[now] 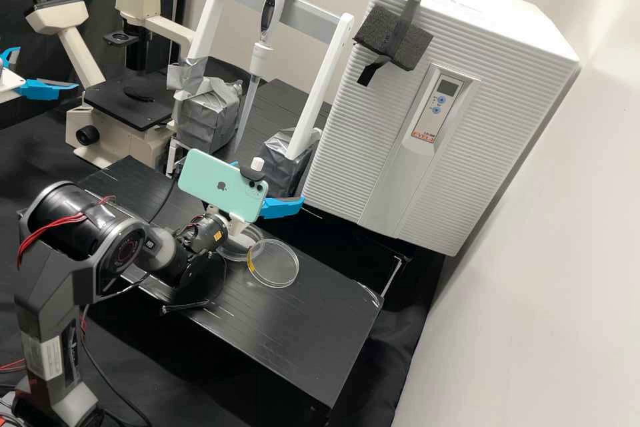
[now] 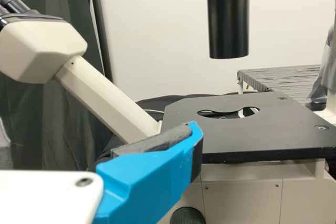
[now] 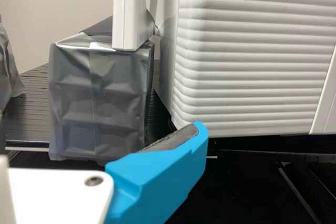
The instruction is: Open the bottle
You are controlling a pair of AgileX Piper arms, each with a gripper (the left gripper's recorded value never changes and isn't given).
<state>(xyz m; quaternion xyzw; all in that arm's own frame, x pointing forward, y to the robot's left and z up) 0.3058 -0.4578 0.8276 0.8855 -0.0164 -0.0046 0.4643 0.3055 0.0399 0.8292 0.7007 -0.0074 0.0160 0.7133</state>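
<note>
The white ribbed cabinet [image 1: 400,147] stands just beyond the right tool [image 1: 263,183], whose blue fingers look released and spread wide. The left tool [image 1: 40,70], also released, hangs well apart from it, beside the microscope [image 1: 113,113]. A clear petri dish [image 1: 275,265] and a second dish [image 1: 243,245] lie just under the right tool, apparently empty. The small white cap sits on the phone mount, not between that tool's fingers.
</note>
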